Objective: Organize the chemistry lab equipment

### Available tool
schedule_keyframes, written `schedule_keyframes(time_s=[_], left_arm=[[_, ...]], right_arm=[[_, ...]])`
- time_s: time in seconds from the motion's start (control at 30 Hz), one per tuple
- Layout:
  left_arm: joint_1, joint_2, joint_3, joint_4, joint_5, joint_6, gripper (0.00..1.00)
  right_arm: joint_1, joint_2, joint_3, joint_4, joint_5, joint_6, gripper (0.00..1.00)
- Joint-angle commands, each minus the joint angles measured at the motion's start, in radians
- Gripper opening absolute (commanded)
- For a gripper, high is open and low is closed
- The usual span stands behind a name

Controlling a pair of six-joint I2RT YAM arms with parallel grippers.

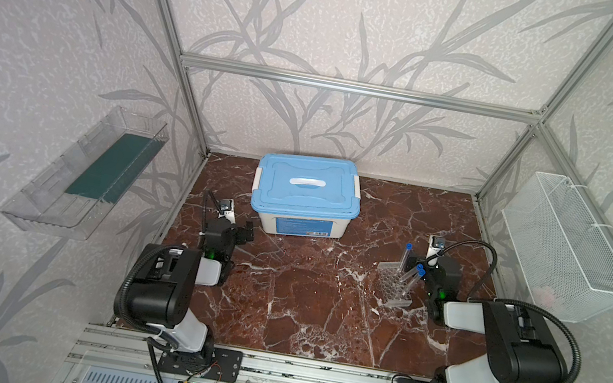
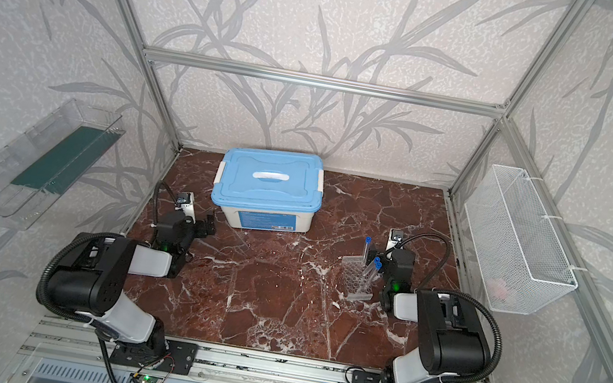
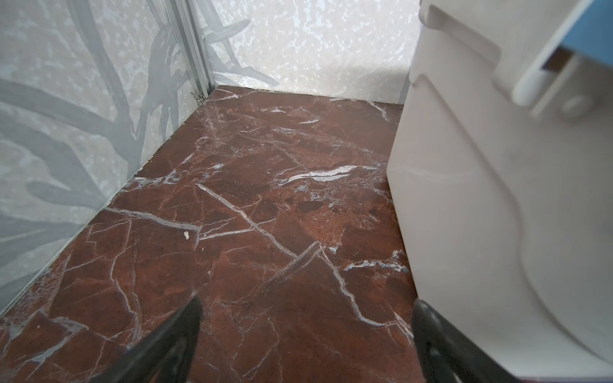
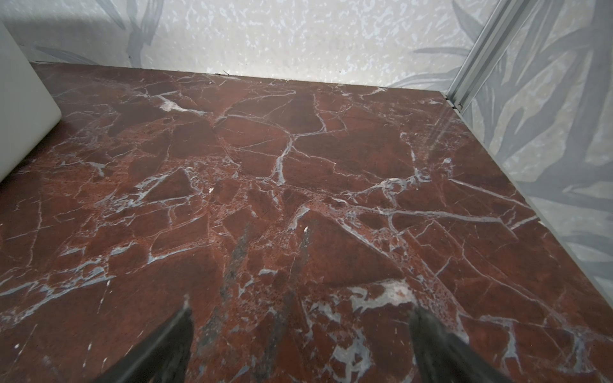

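**Both grippers wide open, rack of tubes beside the right arm**

At the near edge, both arms rise from the metal rail (image 1: 308,372) and fold forward over the red marble table (image 1: 318,312). The left gripper (image 3: 308,305) sits low on the left side, its fingers (image 3: 190,318) spread wide with only bare marble between them. The right gripper (image 4: 302,311) is posed the same way on the right side, fingers far apart and holding nothing.

In both top views the clear tube rack (image 1: 390,286) stands on the table just beside the right gripper, on its inner side; whether they touch cannot be told. Three test tubes (image 1: 411,279) with blue caps stand in the rack, caps up. The two nearer ones tilt toward the right arm, and the one at the rack's far end stands closer to upright.

Farther back, toward the middle of the table, is the white tub (image 1: 299,223), closed under its blue lid (image 1: 307,188) with a white handle. The left gripper is near the tub's left end.

On the side walls hang a clear tray (image 1: 42,199) to the left and a white wire basket (image 1: 569,245) to the right.
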Motion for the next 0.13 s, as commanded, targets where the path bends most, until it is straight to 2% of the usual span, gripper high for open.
schedule_keyframes(time_s=[0.0, 0.1], left_arm=[[0.004, 0.002, -0.002, 0.029, 0.006, 0.021, 0.99], [0.005, 0.002, -0.003, 0.029, 0.005, 0.021, 0.99]], right_arm=[[0.005, -0.014, 0.03, -0.015, 0.019, -0.011, 0.99], [0.006, -0.015, 0.029, -0.015, 0.017, -0.013, 0.99]])
